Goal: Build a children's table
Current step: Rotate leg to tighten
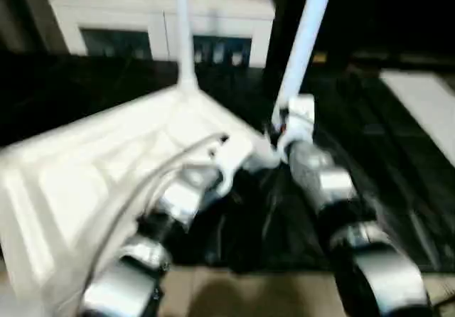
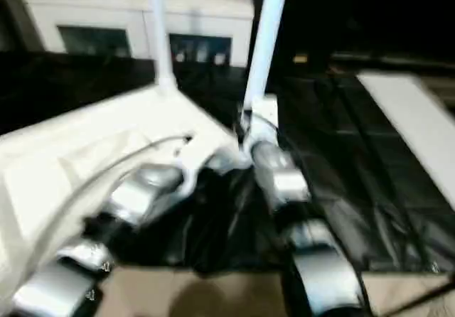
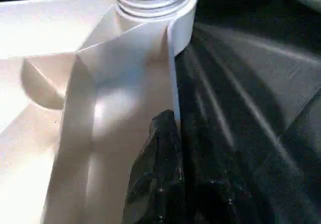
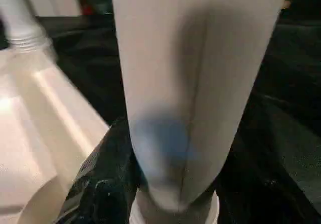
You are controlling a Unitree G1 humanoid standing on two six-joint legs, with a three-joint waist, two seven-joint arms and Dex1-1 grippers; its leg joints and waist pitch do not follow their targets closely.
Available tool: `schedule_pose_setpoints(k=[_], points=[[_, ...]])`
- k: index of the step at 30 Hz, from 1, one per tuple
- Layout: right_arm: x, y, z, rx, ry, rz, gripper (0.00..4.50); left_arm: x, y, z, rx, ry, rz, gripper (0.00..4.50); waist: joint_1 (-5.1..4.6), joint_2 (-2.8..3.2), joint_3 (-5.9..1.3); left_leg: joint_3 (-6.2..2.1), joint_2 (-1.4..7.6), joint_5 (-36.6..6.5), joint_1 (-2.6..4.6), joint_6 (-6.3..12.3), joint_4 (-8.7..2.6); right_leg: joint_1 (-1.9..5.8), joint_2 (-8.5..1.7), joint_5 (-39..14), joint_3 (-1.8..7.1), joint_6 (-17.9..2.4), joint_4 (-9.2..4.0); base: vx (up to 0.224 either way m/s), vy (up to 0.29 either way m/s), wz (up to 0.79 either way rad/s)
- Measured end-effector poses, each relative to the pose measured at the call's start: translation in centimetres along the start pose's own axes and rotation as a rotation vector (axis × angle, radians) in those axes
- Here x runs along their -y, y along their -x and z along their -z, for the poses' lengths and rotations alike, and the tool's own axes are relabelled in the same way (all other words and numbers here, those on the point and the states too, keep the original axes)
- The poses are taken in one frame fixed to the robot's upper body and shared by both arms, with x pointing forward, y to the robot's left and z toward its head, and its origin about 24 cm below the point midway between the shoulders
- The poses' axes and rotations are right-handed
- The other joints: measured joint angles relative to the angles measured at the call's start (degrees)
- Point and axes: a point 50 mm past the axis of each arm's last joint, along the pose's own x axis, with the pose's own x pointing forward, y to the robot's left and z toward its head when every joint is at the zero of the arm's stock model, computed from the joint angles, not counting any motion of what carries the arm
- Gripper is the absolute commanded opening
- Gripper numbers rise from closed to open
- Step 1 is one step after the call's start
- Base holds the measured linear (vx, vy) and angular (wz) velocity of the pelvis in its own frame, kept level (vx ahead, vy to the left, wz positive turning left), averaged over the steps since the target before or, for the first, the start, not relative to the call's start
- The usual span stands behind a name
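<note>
- Right gripper (image 1: 279,133) clamped on loose leg (image 1: 304,40), held upright.
- Left gripper (image 3: 165,148) closed, pinching tabletop (image 1: 85,182) rim near socketed leg (image 1: 183,33).

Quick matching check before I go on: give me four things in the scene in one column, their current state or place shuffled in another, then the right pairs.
1. tabletop
2. screwed-in leg
3. loose leg
4. cabinet

A. held in the right hand
B. standing upright in a corner socket
C. at the back, behind the black table
D. lying underside up, rim pinched by the left hand

Pairs: 1-D, 2-B, 3-A, 4-C
</note>
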Motion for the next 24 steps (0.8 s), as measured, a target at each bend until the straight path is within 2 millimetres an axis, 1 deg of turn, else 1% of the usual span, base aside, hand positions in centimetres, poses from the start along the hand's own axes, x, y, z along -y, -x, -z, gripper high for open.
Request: schedule_pose_setpoints(k=[1,2,6,10,11,12,13,14,15,16,17,19,20,22,23,24], points=[[-0.2,-0.1,-0.1,-0.001,0.001,0.005,1.84,-0.1,0.0,0.0,-0.002,0.0,-0.004,0.0,-0.34,0.01,0.0,0.15,0.1,-0.01,0.02,-0.01,0.0,0.08,0.26,1.01,0.4,-0.31,-0.32,0.0,0.0,0.0],[-0.3,-0.1,-0.1,0.003,0.002,0.007,1.84,-0.1,0.0,0.0,-0.002,0.001,-0.007,0.0,-0.44,0.04,0.02,0.19,0.11,-0.02,0.05,-0.02,-0.08,0.08,0.32,1.28,0.52,-0.32,-0.42,0.0,0.0,0.0],[-0.7,-0.3,-0.2,0.014,0.014,0.006,1.84,-0.7,0.3,0.2,-0.005,0.005,-0.025,0.0,-0.63,0.1,0.05,0.26,0.1,-0.02,0.11,-0.04,-1.06,-0.05,0.36,1.05,0.42,0.1,-0.91,0.0,0.0,0.0],[-0.7,-0.5,-0.2,0.045,-0.008,-0.008,1.84,-1.0,0.4,0.1,-0.004,0.002,-0.036,0.0,-0.62,0.19,0.12,0.25,0.23,-0.02,-0.14,-0.04,-1.24,-0.28,0.36,1.05,0.14,0.1,-0.98,0.0,0.0,0.0],[-0.7,-0.5,-0.2,0.048,-0.01,-0.009,2.19,-1.0,0.4,0.1,-0.003,0.002,-0.036,0.0,-0.62,0.22,0.13,0.26,0.28,-0.01,-0.17,-0.04,-1.25,-0.28,0.37,1.06,0.09,0.1,-1.05,0.0,0.0,0.0],[-0.7,-0.5,-0.2,0.054,-0.015,-0.016,2.19,-1.0,0.4,0.1,-0.003,-0.001,-0.037,0.0,-0.63,0.26,0.16,0.28,0.33,-0.01,-0.2,-0.05,-1.25,-0.27,0.39,1.07,0.04,0.09,-1.14,0.0,0.0,0.0],[-0.7,-0.5,-0.2,0.058,-0.02,-0.024,2.39,-1.1,0.5,0.1,-0.001,-0.005,-0.035,0.0,-0.64,0.25,0.17,0.3,0.35,-0.01,-0.24,-0.05,-1.25,-0.28,0.39,1.08,0.02,0.09,-1.2,0.0,0.0,0.0],[-0.6,-0.5,-0.3,0.062,-0.028,-0.034,2.39,-1.2,0.5,0.1,0.003,-0.011,-0.034,0.0,-0.62,0.28,0.19,0.32,0.36,-0.01,-0.28,-0.05,-1.24,-0.28,0.39,1.11,0.0,0.06,-1.24,0.0,0.0,0.0],[-0.4,-0.5,-0.4,0.072,-0.026,-0.059,2.59,-1.3,0.6,0.1,0.007,-0.032,-0.024,0.0,-0.6,0.29,0.25,0.36,0.37,0.0,-0.34,-0.05,-1.24,-0.28,0.38,1.17,0.0,0.08,-1.32,0.0,0.0,0.0],[0.0,-0.4,-0.2,0.07,-0.027,-0.076,2.63,-1.4,0.7,0.1,0.015,-0.046,-0.011,0.0,-0.57,0.37,0.35,0.42,0.41,0.0,-0.41,-0.05,-1.25,-0.3,0.38,1.36,0.0,0.04,-1.45,0.0,0.0,0.0],[0.3,-0.3,0.0,0.073,-0.032,-0.092,2.63,-1.5,0.9,0.0,0.023,-0.059,-0.003,0.0,-0.47,0.38,0.47,0.51,0.42,0.03,-0.54,-0.07,-1.25,-0.4,0.35,1.78,0.01,0.05,-1.54,0.0,0.0,0.0],[0.6,0.0,0.5,0.068,-0.034,-0.126,2.93,-1.9,1.3,-0.2,0.037,-0.09,0.007,0.0,-0.29,0.53,0.57,0.69,0.56,0.5,-1.07,-0.23,-1.25,-0.94,0.34,2.45,0.04,-0.2,-1.47,0.0,0.0,0.0],[0.7,0.1,0.5,0.077,-0.03,-0.145,2.93,-2.1,1.5,-0.3,0.044,-0.108,0.013,0.0,-0.14,0.62,0.62,0.75,0.61,0.63,-1.29,-0.2,-1.31,-1.16,0.35,2.45,0.0,-0.2,-1.46,0.0,0.0,0.0],[1.5,0.6,0.2,0.105,0.002,-0.203,3.12,-2.4,1.9,-0.3,0.054,-0.149,0.036,0.0,0.25,0.86,0.77,1.13,0.88,1.54,-1.41,0.51,-1.42,-1.32,0.39,2.4,-0.1,-0.15,-1.45,0.0,0.0,0.0],[2.1,1.1,0.1,0.122,0.029,-0.24,3.12,-2.6,2.2,-0.1,0.059,-0.171,0.051,0.0,0.43,0.87,0.78,1.21,0.9,1.52,-1.45,0.55,-1.47,-1.35,0.39,2.39,-0.11,-0.15,-1.53,0.0,0.0,0.0],[2.4,1.5,0.0,0.131,0.046,-0.28,3.23,-2.8,2.5,0.0,0.063,-0.193,0.066,0.0,0.57,0.91,0.8,1.27,0.9,1.48,-1.45,0.61,-1.51,-1.37,0.38,2.37,-0.09,-0.17,-1.56,0.0,0.0,0.0]])
